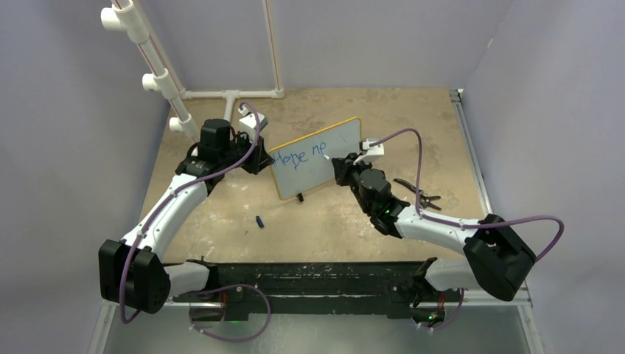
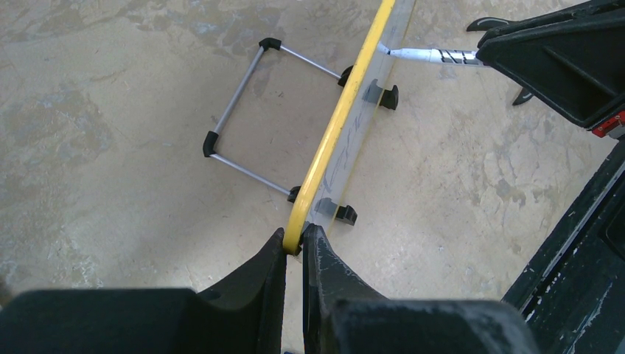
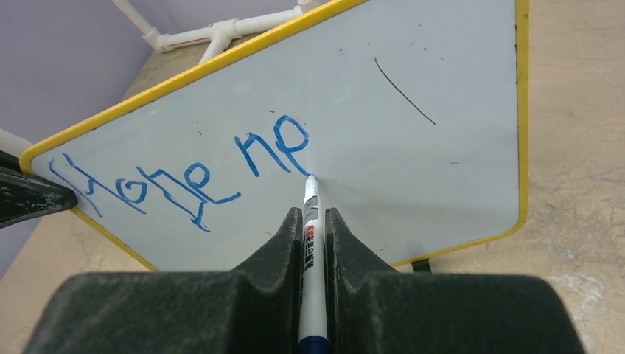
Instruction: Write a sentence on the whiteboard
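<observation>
**Blue writing partway across the board**

The left hand (image 2: pixel 293 247) is clamped on the yellow edge of the whiteboard (image 1: pixel 309 178), which stands upright on the table (image 1: pixel 346 225). The sentence (image 3: pixel 184 173) so far shows "Hope" and two more letters. The marker (image 3: pixel 310 198), gripped in the right hand (image 3: pixel 315 217), touches its tip to the board just below the last letter.

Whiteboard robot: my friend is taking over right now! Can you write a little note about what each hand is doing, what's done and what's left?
Left end effector: shut on the yellow edge of the whiteboard, steadying it.
Right end effector: shut on the marker, tip touching the board just after the last letter.
Whiteboard: standing on its feet on the table, between the two arms.
Done: the sentence reads "Hope ne" in blue so far.
Left: finish the second word, then write the rest of the sentence.
</observation>
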Robot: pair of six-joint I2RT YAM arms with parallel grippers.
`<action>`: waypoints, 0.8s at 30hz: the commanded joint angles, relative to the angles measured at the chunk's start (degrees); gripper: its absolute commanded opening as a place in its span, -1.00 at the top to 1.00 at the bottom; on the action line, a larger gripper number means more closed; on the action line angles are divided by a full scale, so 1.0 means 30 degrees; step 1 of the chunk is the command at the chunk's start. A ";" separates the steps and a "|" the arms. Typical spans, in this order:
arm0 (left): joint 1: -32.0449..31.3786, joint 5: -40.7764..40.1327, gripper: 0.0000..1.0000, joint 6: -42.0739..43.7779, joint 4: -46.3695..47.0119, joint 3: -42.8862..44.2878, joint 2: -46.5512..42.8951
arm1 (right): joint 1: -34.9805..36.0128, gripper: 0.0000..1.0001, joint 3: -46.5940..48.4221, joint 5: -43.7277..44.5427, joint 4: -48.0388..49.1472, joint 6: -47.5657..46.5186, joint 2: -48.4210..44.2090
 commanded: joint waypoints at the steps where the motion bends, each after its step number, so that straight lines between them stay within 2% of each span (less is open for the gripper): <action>1: 0.0058 -0.0437 1.00 0.0609 0.0352 -0.0030 -0.0333 | -0.0068 1.00 0.0093 0.0899 -0.0166 0.0254 -0.0301; 14: 0.0058 -0.0426 1.00 0.0579 0.0383 -0.0035 -0.0326 | -0.0070 1.00 0.0136 0.1448 0.0299 -0.0661 -0.2012; 24: 0.0058 -0.0431 1.00 0.0594 0.0378 -0.0021 -0.0267 | -0.0092 1.00 0.1148 0.1527 0.0726 -0.1975 -0.1276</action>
